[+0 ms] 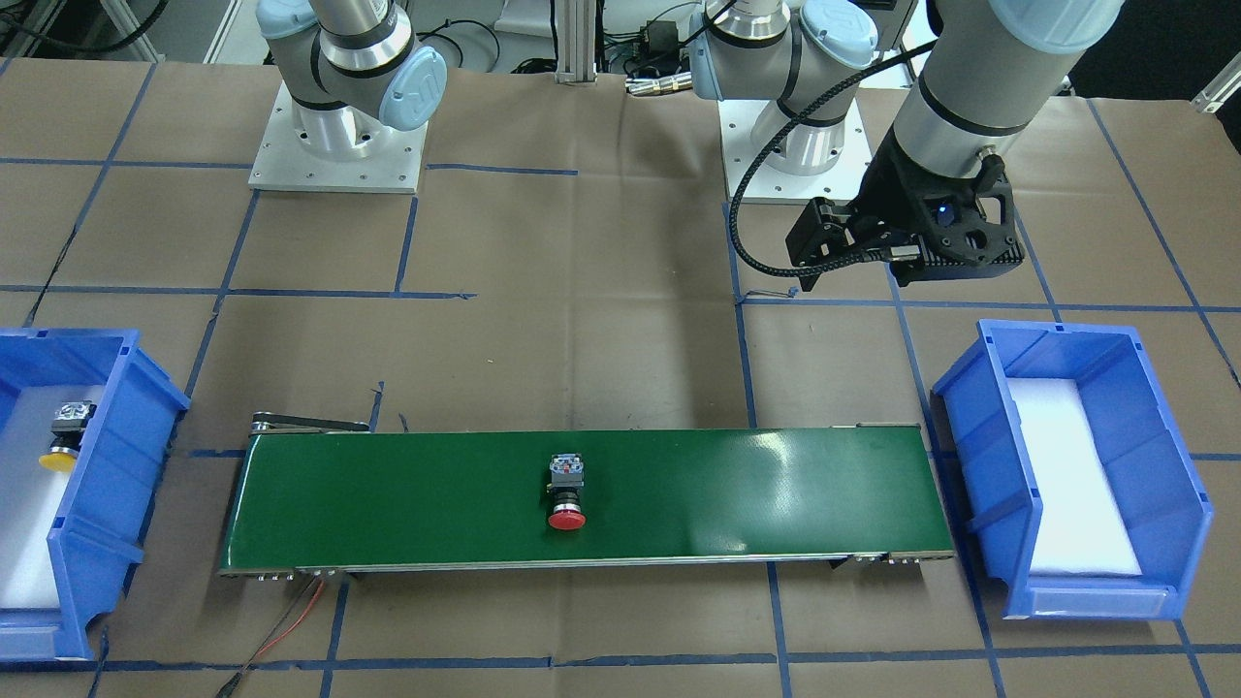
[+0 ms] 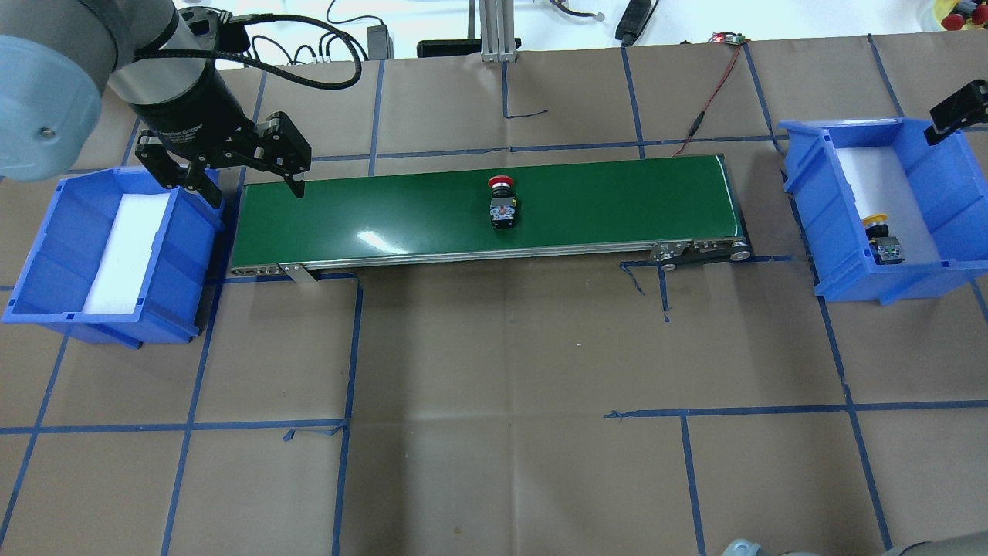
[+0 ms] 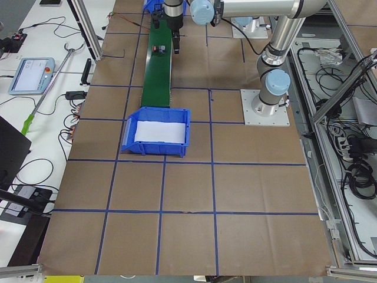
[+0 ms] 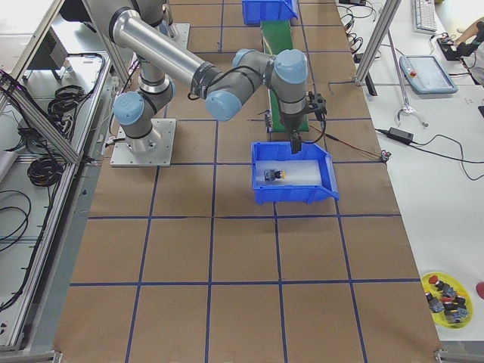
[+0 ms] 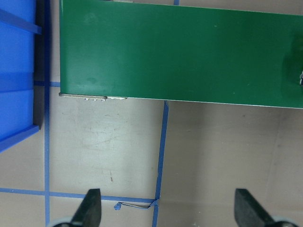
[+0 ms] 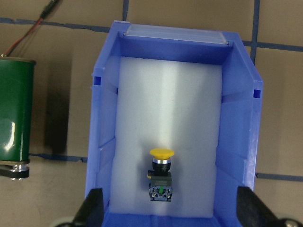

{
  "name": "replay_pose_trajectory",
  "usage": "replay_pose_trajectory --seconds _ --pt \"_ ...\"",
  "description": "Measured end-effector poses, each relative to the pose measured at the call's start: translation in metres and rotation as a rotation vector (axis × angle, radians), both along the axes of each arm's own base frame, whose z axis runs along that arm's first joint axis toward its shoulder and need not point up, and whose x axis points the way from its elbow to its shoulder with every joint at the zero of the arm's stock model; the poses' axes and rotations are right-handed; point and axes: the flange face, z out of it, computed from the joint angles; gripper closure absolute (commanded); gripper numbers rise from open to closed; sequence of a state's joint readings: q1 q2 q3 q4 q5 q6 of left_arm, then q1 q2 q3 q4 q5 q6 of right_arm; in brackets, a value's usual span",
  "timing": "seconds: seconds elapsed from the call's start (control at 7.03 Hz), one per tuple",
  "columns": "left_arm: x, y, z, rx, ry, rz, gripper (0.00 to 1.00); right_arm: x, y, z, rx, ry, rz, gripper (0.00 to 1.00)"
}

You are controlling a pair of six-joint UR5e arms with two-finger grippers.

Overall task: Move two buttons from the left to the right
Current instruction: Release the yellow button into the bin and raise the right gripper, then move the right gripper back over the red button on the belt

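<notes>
Overhead exterior shows left tool (image 2: 255, 193) spread wide, empty.

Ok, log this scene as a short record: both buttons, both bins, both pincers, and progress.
red mushroom-cap push-button: on its side, midway along the green conveyor belt
yellow mushroom-cap push-button: on its side in the right blue plastic bin, on white foam
left blue plastic bin: only white foam shows
left pincer: open, holding nothing, hovering near the belt's left end
right pincer: open, holding nothing, above the right bin
progress: one button delivered, one not yet
</notes>
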State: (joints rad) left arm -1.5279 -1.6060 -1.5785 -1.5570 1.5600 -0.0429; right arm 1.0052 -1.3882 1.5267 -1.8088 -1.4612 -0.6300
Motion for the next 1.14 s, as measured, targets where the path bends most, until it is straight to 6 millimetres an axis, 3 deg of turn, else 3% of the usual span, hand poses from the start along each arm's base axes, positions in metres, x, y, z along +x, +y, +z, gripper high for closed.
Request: replay_pose_trajectory --seconds 0.14,0.28,0.71,1.14 --pt "0.000 0.000 0.000 0.000 0.000 0.000 0.00 0.013 0.001 0.017 0.065 -0.056 -0.063 0.00" --pt "0.000 0.000 0.000 0.000 0.000 0.000 0.00 0.040 -0.003 0.026 0.115 -0.080 -0.110 0.00" --pt "0.000 0.000 -0.001 0.001 0.002 0.000 0.00 0.156 -0.015 0.031 0.170 -0.026 -0.131 0.00" --pt "0.000 0.000 0.000 0.000 0.002 -0.001 0.00 0.246 -0.018 0.030 0.104 -0.010 -0.127 0.00"
